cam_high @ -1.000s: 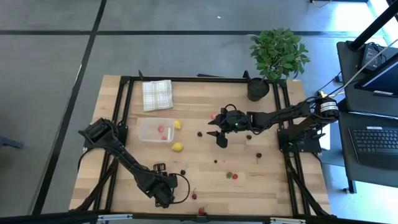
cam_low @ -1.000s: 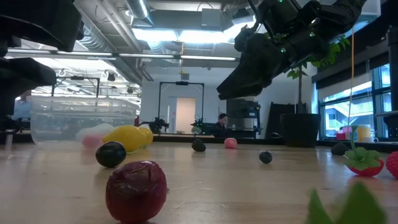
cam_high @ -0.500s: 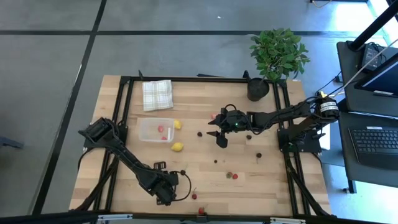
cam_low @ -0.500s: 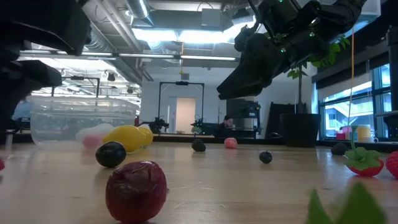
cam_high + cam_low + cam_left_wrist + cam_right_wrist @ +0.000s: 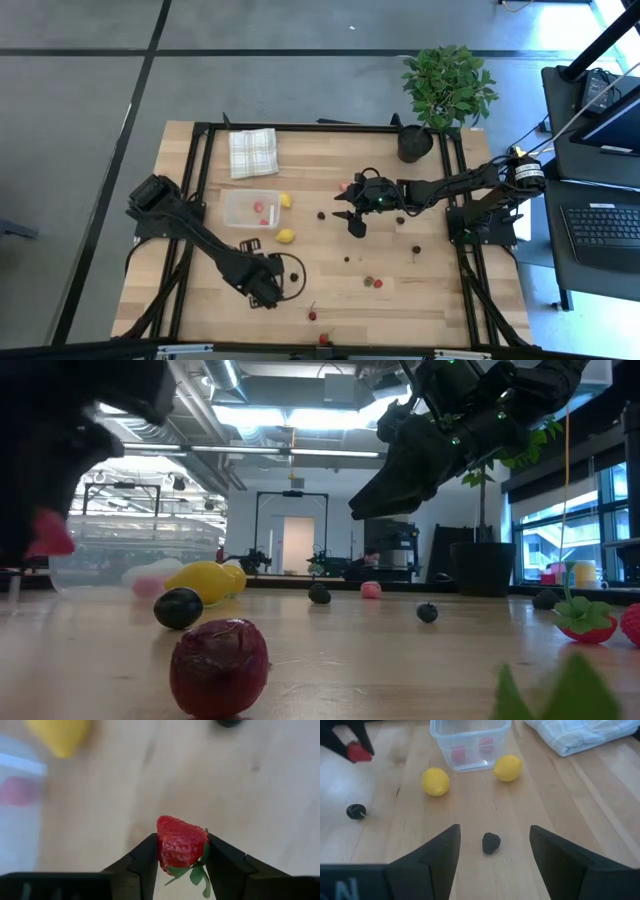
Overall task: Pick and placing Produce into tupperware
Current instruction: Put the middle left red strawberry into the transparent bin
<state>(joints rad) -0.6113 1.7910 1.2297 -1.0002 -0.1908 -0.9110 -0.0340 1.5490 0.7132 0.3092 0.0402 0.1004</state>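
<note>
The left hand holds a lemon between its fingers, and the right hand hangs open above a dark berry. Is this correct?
Not fully. The left hand holds a red strawberry, not a lemon; the left wrist view shows this. The right hand does hang open above a dark berry.

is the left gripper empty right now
No, the left wrist view shows the left gripper closed on a red strawberry, which sits pinched between its two dark fingers.
</note>
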